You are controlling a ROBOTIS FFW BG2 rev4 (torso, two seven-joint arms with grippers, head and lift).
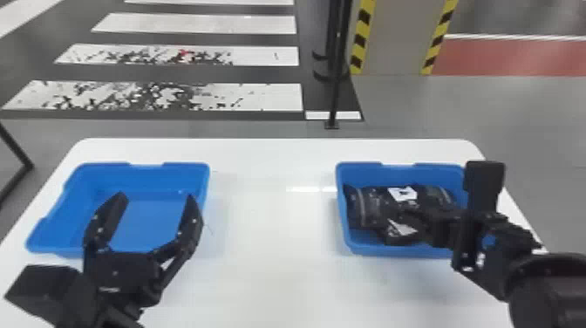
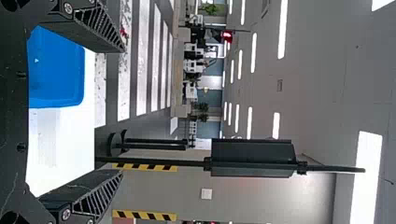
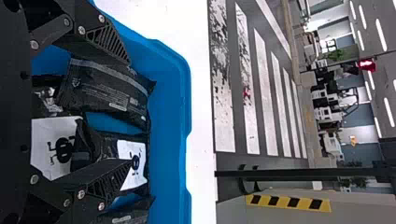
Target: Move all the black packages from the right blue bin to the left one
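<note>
Left gripper: fingers wide open, empty, above the near edge of the left bin. Right gripper: fingers parted, nothing visibly clamped, within the right bin. Caution: crowded black packages between and below its fingers may cause a double pick.

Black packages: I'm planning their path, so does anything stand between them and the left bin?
Only the facing walls of the right bin and left bin, with the left gripper at the left bin.
</note>
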